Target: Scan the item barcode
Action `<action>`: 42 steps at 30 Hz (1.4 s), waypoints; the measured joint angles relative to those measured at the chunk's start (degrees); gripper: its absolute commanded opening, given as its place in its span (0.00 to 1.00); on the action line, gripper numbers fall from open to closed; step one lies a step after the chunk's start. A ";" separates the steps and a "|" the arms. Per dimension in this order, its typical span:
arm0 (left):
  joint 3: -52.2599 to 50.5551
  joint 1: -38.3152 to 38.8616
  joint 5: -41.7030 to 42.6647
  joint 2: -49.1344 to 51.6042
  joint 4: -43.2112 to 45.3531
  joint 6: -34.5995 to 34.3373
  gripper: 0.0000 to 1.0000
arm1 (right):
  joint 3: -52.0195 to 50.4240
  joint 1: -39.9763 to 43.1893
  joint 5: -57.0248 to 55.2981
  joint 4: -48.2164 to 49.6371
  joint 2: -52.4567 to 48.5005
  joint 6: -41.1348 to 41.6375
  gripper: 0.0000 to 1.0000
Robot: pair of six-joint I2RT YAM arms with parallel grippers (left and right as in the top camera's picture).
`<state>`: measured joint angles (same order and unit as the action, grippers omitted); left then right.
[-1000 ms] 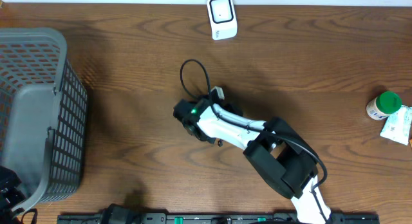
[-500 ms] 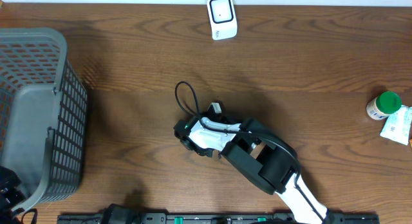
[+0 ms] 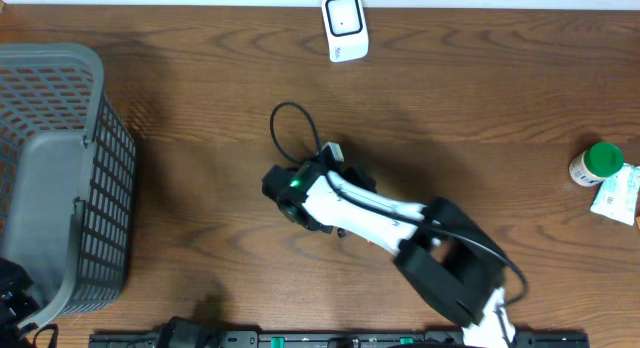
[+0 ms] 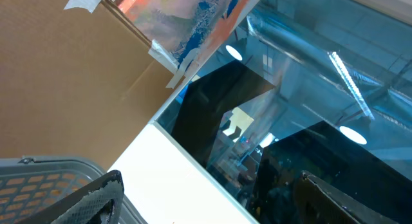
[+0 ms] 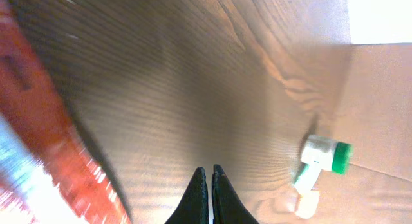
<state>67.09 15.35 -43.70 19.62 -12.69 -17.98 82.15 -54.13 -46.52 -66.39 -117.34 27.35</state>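
A white barcode scanner (image 3: 343, 26) stands at the table's far edge. At the right edge stands a small white bottle with a green cap (image 3: 598, 163), with a white packet (image 3: 616, 196) beside it. In the right wrist view the bottle (image 5: 326, 154) and packet (image 5: 306, 199) lie well ahead of my right gripper (image 5: 209, 180), which is shut and empty above bare wood. That arm's wrist (image 3: 298, 184) hovers over the table's middle. My left gripper (image 4: 212, 198) is open and empty, tilted upward away from the table.
A grey plastic basket (image 3: 60, 178) fills the left side, and its rim (image 4: 38, 169) shows by the left gripper. A blurred red object (image 5: 38, 134) fills the left of the right wrist view. Cardboard and a window lie beyond the left gripper.
The right arm's elbow swung left, then back out to the right and nearer the front edge. Its wrist shifted slightly left over the table's middle. The left gripper stayed still.
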 measured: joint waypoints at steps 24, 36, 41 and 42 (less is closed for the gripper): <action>0.00 0.00 0.00 0.00 -0.26 0.00 0.85 | 0.28 4.15 35.21 3.23 3.58 -8.76 0.01; 0.00 0.00 0.00 0.00 -0.28 0.02 0.85 | -1.31 7.02 35.32 4.63 3.58 -8.76 0.01; 0.00 0.00 0.00 0.00 -0.28 0.00 0.85 | -4.52 7.02 36.74 7.48 3.58 -8.76 0.01; 0.00 0.00 0.00 0.00 -0.31 0.00 0.85 | -5.01 7.02 36.89 7.61 3.58 -8.76 0.01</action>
<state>67.09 15.35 -43.70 19.62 -12.99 -17.98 77.14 -47.11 -9.63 -58.78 -113.75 18.59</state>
